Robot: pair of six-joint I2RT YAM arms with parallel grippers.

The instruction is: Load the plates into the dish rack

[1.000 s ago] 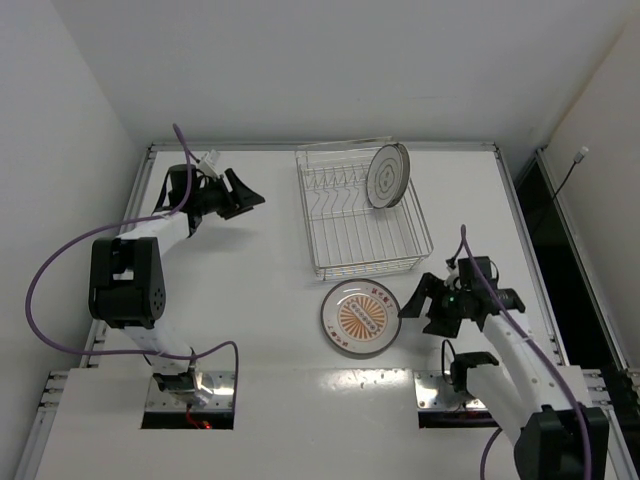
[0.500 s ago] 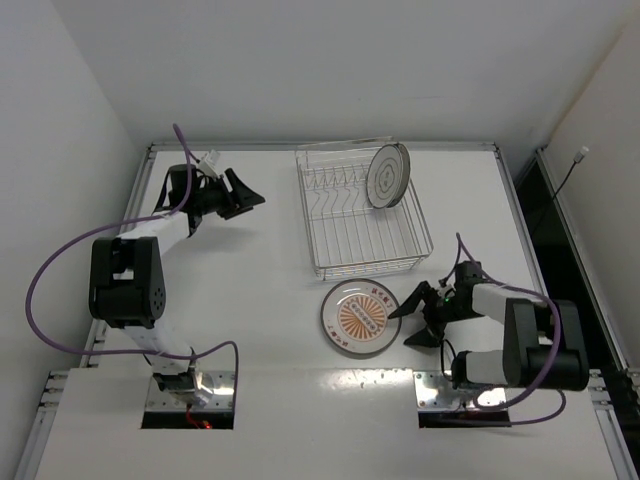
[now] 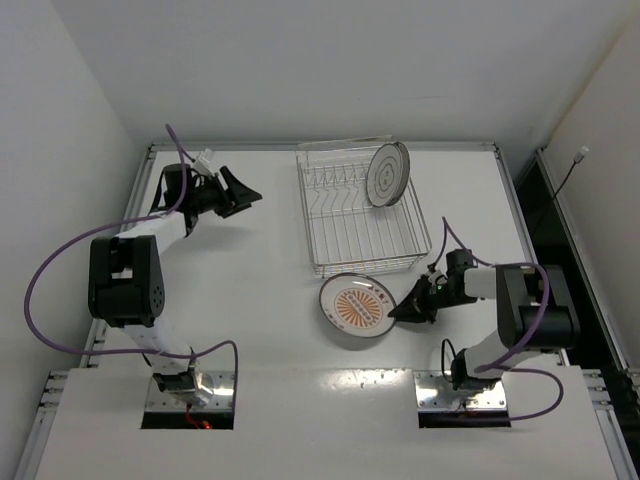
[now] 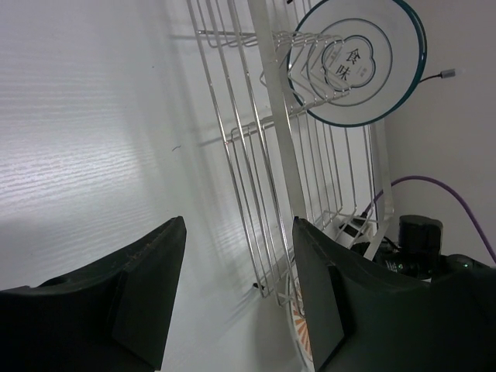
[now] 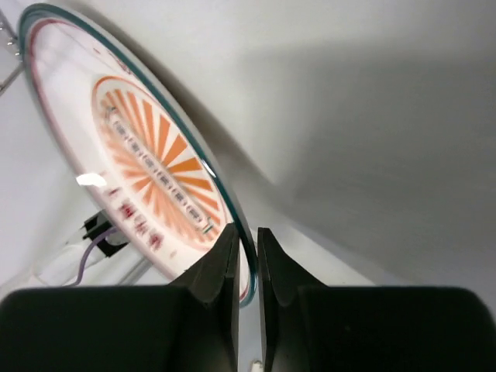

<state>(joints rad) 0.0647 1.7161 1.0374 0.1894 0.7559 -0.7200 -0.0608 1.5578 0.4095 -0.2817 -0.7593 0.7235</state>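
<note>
The plate with the orange sunburst centre (image 3: 356,305) lies just in front of the dish rack (image 3: 350,240). My right gripper (image 3: 402,307) is shut on its right rim; in the right wrist view the fingers (image 5: 225,260) pinch the teal edge of this plate (image 5: 147,159) from both sides. A white plate with grey rings (image 3: 388,174) stands upright at the rack's far right corner. My left gripper (image 3: 246,195) hovers open and holds nothing, left of the rack. Its wrist view looks along the rack (image 4: 267,163) to the ringed plate (image 4: 364,66).
The right arm's body (image 3: 525,305) folds low by the table's right edge, with a purple cable looping over it. The rack's near wall sits close behind the sunburst plate. White walls enclose the table at the back and on both sides.
My right gripper swung in low from the right and shut on the sunburst plate's rim. The plate shifted slightly up and left. The left arm barely moved.
</note>
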